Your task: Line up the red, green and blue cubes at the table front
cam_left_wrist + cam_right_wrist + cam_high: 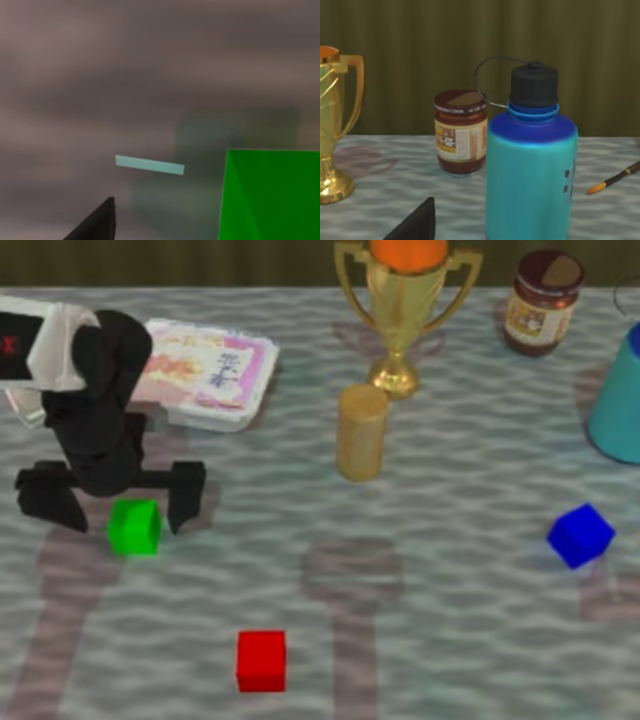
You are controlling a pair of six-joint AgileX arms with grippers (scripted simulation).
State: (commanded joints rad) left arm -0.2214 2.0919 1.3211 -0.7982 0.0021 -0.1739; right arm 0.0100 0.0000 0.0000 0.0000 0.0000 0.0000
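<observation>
Black two-finger left gripper (112,502) of the AgileX left arm hangs low over the left part of the grey-and-white rippled table (450,640), its fingers spread wide and straddling the bright green plain cube (134,526), which sits between them, though whether either finger touches it cannot be told; the left wrist view shows that cube (270,195) close up beside one dark fingertip (95,222). Judged from this, the step in hand is the pickup of the green cube, and the next move calls for closing the fingers squarely on its sides before lifting and carrying it toward the front edge. Farther along, the bright red plain cube (261,660) already lies near the front edge, left of centre, a likely anchor for the row. A tan upright cylinder (361,432) stands mid-table before a gold trophy cup (402,315). The deep blue plain cube (580,535) rests tilted near the right edge, well apart from the others and not yet brought forward. The right gripper itself is out of the top view; its wrist camera looks at a teal water bottle (532,175) and a brown jar (461,132) by the back right corner.
</observation>
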